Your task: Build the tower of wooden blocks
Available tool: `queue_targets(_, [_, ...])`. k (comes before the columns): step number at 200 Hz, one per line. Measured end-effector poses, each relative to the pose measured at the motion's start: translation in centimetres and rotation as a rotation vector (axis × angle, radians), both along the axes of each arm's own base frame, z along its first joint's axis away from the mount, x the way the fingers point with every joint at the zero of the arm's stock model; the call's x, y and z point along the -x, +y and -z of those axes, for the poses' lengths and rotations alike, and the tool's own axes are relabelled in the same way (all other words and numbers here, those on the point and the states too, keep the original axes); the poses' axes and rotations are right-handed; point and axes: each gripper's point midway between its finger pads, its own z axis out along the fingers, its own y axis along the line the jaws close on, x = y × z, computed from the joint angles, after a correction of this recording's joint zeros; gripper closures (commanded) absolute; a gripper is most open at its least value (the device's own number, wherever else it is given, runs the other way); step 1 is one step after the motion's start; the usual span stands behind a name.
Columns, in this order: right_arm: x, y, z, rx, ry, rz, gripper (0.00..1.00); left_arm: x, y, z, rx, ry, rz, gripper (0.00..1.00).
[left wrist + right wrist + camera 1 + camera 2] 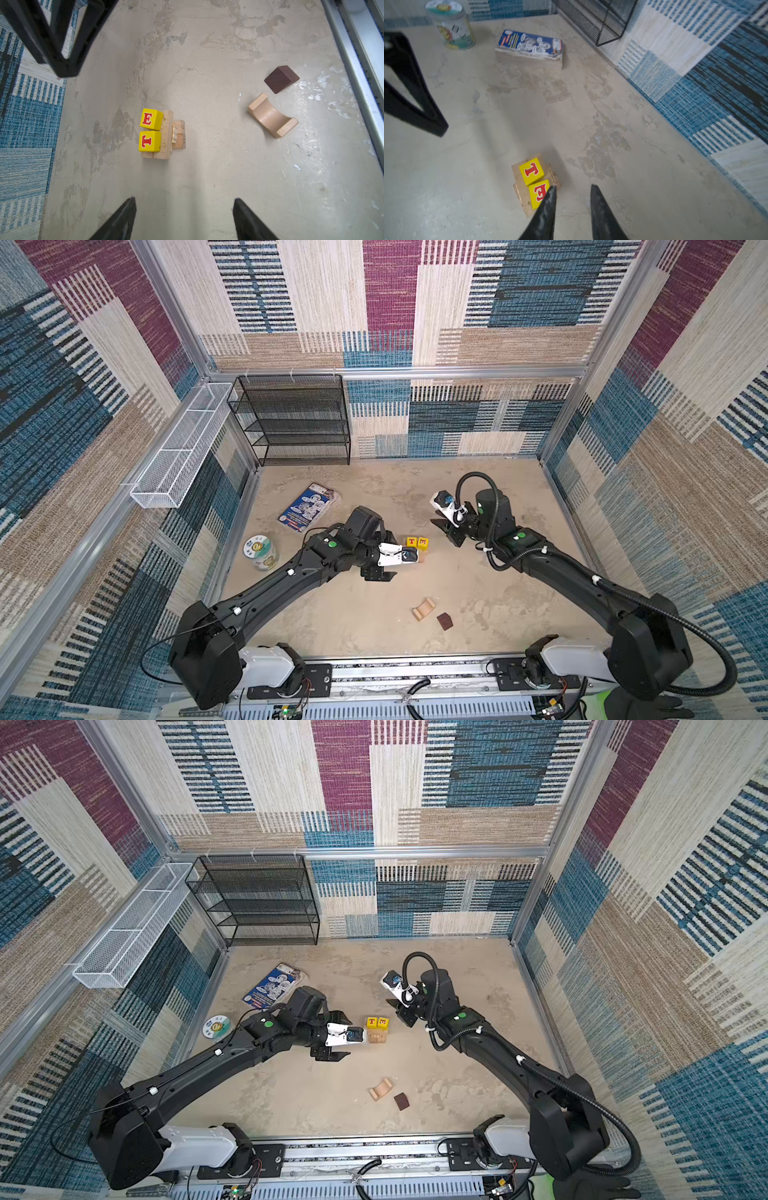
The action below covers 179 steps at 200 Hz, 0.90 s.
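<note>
The wood block tower [417,545] [377,1027] stands mid-table: two yellow cubes, "T" [149,141] [531,170] and "E" [150,119] [539,193], side by side on pale wood bars [166,135]. A pale arch [424,609] [381,1089] [273,115] lies on its back nearer the front, with a dark brown cube [444,621] [401,1101] [281,79] beside it. My left gripper [394,556] [348,1036] [184,199] hovers open and empty just left of the tower. My right gripper [440,527] [395,1009] [573,186] hangs to the tower's right, slightly open, with nothing between its fingers.
A blue printed packet [309,508] [530,44] and a round printed tin [261,552] [450,27] sit at the left. A black mesh rack [291,418] stands at the back left, and a white wire basket [178,448] hangs on the left wall.
</note>
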Motion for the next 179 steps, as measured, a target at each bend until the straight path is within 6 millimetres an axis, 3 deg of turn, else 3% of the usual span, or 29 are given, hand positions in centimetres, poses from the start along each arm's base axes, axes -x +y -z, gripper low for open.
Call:
queue_targets(32, [-0.1,-1.5,1.5,-0.16,0.176,0.202,0.77,-0.1,0.0,0.0,0.001,-0.002,-0.001,0.22])
queue_targets(74, [0.5,-1.7,7.4,-0.231,0.465,0.35,0.81,0.1,-0.2,0.0,0.001,-0.002,0.005,0.22])
queue_targets(93, [0.8,-1.5,9.0,-0.248,0.545,0.374,0.85,0.1,-0.2,0.0,0.001,-0.002,0.006,0.22])
queue_targets(179, [2.1,-0.1,12.6,-0.269,0.732,0.35,0.89,0.2,-0.3,0.0,-0.001,-0.006,0.009,0.22])
